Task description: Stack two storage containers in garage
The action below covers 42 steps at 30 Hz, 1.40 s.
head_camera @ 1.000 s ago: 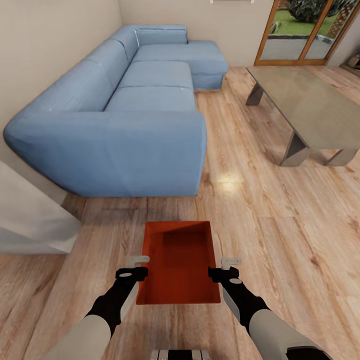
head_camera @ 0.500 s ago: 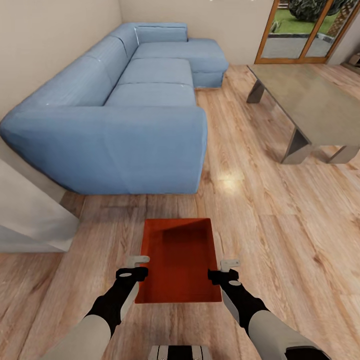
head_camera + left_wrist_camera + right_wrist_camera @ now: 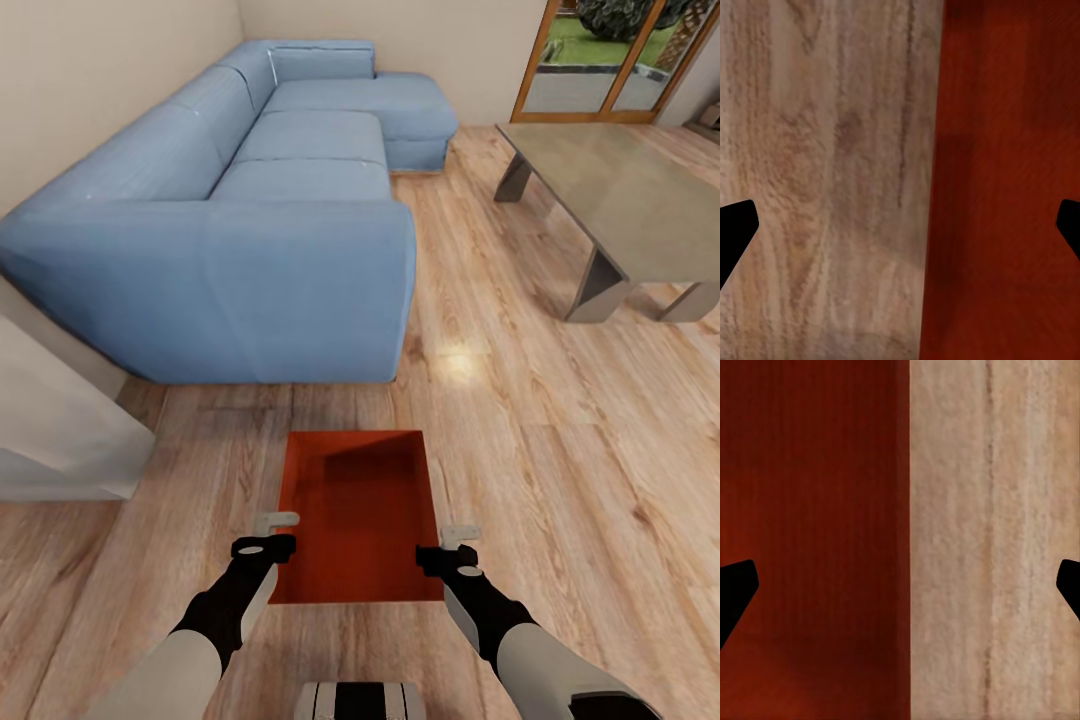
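Observation:
One orange-red storage container [image 3: 358, 515] sits lidless on the living room's wood-plank floor, just in front of me. My left gripper [image 3: 282, 533] is open and straddles its left wall; in the left wrist view the container [image 3: 1009, 172] lies under one side of the left gripper [image 3: 900, 232], bare planks under the other. My right gripper [image 3: 441, 546] is open astride the right wall, and in the right wrist view the right gripper [image 3: 900, 592] spans the container [image 3: 810, 510] and the floor. The garage is out of view.
A light-blue sectional sofa [image 3: 270, 240] stands close beyond the container. A low grey table [image 3: 610, 200] is at the right, with a glass door [image 3: 610, 60] behind it. A white block [image 3: 60, 430] juts in at the left. Wood floor [image 3: 520, 430] lies open to the right.
The whole picture has shifted slightly, so the camera moved; sofa and container slid up a little in the frame. The right gripper sank a bit along the container's wall.

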Motion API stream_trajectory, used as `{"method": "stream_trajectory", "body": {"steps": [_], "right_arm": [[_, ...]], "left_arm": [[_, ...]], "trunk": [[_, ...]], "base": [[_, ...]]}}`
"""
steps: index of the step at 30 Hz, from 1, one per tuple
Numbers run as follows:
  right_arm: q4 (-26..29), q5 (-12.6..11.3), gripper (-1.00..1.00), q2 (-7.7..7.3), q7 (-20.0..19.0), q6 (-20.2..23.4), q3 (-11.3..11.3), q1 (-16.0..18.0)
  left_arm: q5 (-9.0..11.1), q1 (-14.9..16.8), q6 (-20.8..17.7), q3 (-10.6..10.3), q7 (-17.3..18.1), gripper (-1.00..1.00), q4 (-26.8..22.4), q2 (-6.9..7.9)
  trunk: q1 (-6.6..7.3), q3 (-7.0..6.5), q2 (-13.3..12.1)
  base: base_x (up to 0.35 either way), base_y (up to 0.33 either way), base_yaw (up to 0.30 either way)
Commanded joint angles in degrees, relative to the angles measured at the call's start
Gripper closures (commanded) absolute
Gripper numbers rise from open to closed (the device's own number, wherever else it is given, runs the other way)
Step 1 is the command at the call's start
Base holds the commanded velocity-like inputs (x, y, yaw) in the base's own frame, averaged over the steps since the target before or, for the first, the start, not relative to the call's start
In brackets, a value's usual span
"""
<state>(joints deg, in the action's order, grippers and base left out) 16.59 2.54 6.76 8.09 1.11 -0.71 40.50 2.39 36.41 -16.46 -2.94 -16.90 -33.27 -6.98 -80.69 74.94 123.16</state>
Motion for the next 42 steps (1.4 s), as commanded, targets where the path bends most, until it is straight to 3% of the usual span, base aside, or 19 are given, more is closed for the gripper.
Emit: {"method": "stream_trajectory", "body": {"steps": [1,5,24,42], "right_arm": [[0.0,0.3,-1.0,0.01,0.3,0.1,-0.1,0.0],[0.0,0.3,-1.0,-0.03,0.3,0.1,-0.1,0.0],[0.0,0.4,-1.0,-0.25,0.2,0.1,-0.1,0.0],[0.0,0.4,-1.0,-0.18,0.2,0.2,-0.2,0.0]], "left_arm": [[0.2,0.0,-0.3,-0.3,-0.4,-1.0,-0.1,0.04],[0.2,0.0,-0.3,-0.3,-0.4,-1.0,0.0,0.04],[0.3,0.0,-0.3,-0.3,-0.3,-1.0,0.0,0.04],[0.2,0.0,-0.3,-0.3,-0.3,-1.0,-0.1,0.04]], "trunk": [[-0.22,0.22,0.4],[-1.1,0.94,2.0],[-1.1,0.94,2.0],[-5.05,4.17,9.3]], "base": [[0.0,0.0,0.0],[0.0,0.0,0.0],[0.0,0.0,0.0],[0.0,0.0,0.0]]}}
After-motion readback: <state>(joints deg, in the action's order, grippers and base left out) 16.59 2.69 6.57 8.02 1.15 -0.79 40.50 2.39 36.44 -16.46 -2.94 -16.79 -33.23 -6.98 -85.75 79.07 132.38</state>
